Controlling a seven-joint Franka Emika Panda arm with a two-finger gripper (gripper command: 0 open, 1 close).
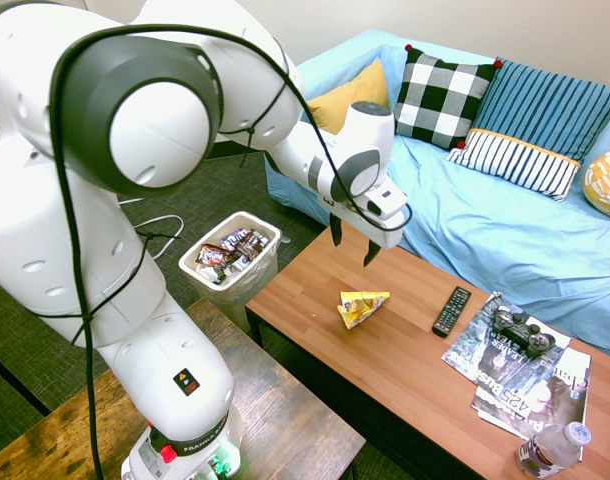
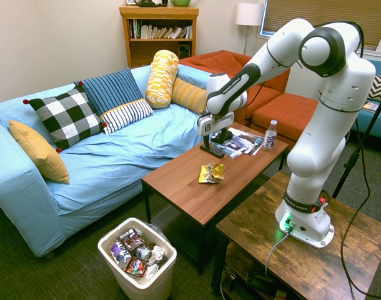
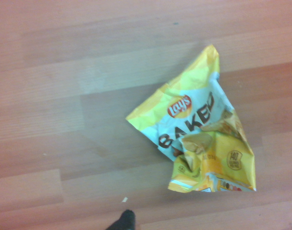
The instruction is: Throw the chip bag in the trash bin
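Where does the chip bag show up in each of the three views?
First exterior view: the chip bag lies on the coffee table, left of the remote.
Second exterior view: centre of the table, in front of the remote.
Wrist view: right of centre, on the wood.
Shared landmark: the remote, in both exterior views.
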